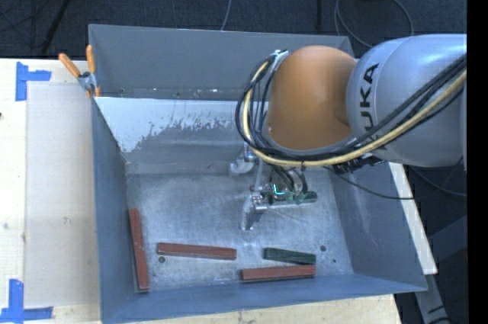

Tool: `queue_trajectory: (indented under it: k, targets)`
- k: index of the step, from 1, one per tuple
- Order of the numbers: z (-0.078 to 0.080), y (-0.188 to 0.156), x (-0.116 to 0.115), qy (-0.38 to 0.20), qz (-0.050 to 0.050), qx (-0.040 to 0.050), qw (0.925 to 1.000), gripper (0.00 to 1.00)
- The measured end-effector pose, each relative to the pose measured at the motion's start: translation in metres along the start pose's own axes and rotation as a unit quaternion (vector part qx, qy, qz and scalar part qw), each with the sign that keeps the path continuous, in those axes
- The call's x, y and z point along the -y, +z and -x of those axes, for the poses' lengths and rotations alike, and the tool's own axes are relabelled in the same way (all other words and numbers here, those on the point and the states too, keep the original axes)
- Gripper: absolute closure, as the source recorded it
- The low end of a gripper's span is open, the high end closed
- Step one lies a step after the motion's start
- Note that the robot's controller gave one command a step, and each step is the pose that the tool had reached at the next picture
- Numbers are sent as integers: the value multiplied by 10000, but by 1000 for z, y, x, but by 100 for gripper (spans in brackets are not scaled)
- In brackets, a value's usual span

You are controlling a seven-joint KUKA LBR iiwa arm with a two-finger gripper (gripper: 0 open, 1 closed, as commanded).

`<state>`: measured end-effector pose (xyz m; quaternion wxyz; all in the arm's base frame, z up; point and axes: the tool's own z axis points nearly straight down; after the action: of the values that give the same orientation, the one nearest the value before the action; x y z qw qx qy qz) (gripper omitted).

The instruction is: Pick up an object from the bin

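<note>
My gripper (252, 214) hangs under the orange wrist cover, over the middle of the bin floor, with nothing visible in it. The closest loose thing is a dark green flat stick (290, 257), lying below and to the right of the gripper near the front wall. Just in front of that stick lies a reddish-brown stick (278, 274). A second reddish-brown stick (196, 251) lies flat on the floor, below and to the left of the gripper.
A third reddish-brown stick (138, 250) lies along the foot of the left wall, pointing front to back. The arm and its cables cover the bin's right rear part.
</note>
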<state>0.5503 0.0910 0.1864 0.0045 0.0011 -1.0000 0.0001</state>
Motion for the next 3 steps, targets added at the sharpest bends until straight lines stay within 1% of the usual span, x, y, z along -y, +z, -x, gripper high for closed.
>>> queue_trajectory:
  k: [1,2,3]
  targets:
    - [0,-2,0,3,1,13,10000,0]
    - [0,-6,-10,-175,-10,40,9998,0]
    - [-47,109,-35,-714,-4,58,9974,100]
